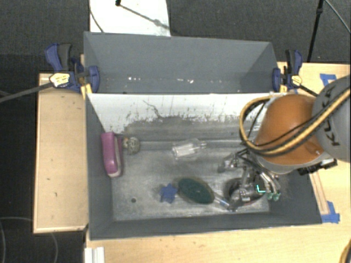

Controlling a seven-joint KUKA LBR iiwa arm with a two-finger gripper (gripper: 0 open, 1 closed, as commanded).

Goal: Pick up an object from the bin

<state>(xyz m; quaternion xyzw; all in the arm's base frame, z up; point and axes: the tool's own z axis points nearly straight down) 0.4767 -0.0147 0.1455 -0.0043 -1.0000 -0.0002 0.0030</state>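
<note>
My gripper (244, 188) is low in the bin's front right part, under the orange wrist cover. Just left of it lies a dark green oval thing (195, 191), flat on the floor, with its right end close to the gripper's tip. A small blue star-like piece (168, 193) rests against the oval's left end. Further back, a clear plastic bottle-like piece (188, 148) lies on its side.
A purple stapler-shaped thing (111, 154) lies along the left wall, with a small round greyish ball (131, 144) beside its far end. The bin's front wall runs just below the gripper, and the right wall is close behind it.
</note>
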